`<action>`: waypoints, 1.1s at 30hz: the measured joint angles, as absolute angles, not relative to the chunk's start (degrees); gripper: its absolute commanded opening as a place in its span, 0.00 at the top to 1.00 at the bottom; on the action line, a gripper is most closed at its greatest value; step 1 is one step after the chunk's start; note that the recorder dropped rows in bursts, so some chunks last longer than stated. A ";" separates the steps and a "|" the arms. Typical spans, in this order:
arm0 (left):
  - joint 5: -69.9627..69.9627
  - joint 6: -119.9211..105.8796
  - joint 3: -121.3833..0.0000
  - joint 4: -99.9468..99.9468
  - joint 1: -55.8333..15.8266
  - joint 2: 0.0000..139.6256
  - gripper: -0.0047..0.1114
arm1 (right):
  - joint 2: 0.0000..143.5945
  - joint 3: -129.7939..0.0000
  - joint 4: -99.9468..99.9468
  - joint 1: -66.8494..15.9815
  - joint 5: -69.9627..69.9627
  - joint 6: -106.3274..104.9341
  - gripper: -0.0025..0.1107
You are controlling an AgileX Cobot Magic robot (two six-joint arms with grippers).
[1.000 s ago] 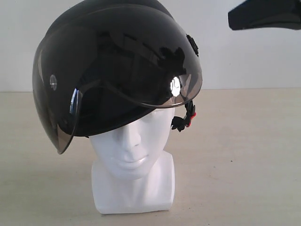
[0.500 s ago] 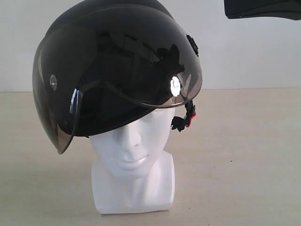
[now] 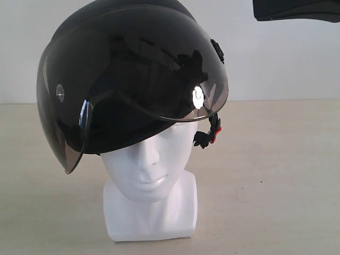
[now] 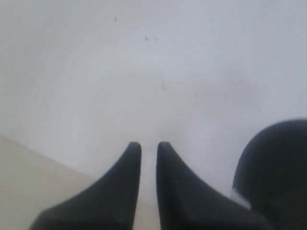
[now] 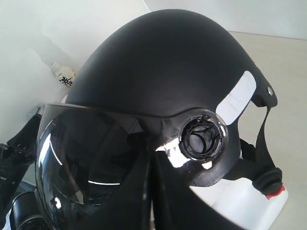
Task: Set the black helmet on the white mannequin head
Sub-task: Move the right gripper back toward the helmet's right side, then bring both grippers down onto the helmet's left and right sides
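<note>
The black helmet (image 3: 133, 58) sits on the white mannequin head (image 3: 151, 175), tilted, with its smoky visor (image 3: 143, 95) raised above the face. The chin strap with its red buckle (image 3: 215, 137) hangs loose beside the cheek. My right gripper (image 3: 260, 10) hovers at the upper right, apart from the helmet. In the right wrist view that gripper (image 5: 152, 160) is shut and empty, looking at the helmet (image 5: 163, 62), its visor hinge (image 5: 204, 138) and the head (image 5: 244, 201). My left gripper (image 4: 148, 146) has its fingers nearly together, holding nothing, with the helmet (image 4: 278, 172) off to one side.
The head stands on a beige table (image 3: 276, 175) before a white wall (image 3: 281, 64). The right wrist view shows a small labelled bottle (image 5: 62, 74) and black equipment (image 5: 14, 158) beyond the helmet.
The right gripper rose a little at the upper right a second ago and has since held still. Helmet and head have not moved.
</note>
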State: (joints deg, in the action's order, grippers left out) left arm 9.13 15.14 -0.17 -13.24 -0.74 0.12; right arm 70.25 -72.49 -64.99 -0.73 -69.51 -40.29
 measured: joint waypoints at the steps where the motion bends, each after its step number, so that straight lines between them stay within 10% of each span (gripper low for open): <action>1: 11.60 15.98 -0.17 -13.83 -0.74 0.12 0.85 | 70.25 -72.49 -65.09 -0.73 -69.51 -40.29 0.98; 7: 21.12 31.85 -0.17 -14.38 -0.74 0.12 0.85 | 70.25 -72.49 -65.09 -0.73 -69.22 -39.81 0.98; 16: -4.79 62.24 -21.01 11.60 -2.11 9.01 0.85 | 70.25 -72.49 -65.09 -0.73 -68.25 -38.98 0.98; 24: -54.56 20.89 -57.06 -7.04 -11.38 37.64 0.85 | 70.25 -72.49 -64.74 -0.73 -68.25 -38.98 0.98; 33: -57.74 -5.92 -65.22 -15.89 -11.38 49.46 0.85 | 70.23 -72.49 -67.43 -0.73 -68.86 -41.58 0.98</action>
State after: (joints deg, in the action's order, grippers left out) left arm -57.74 -5.92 -65.22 -15.89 -11.38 49.46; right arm 70.23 -72.49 -67.43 -0.73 -68.86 -41.58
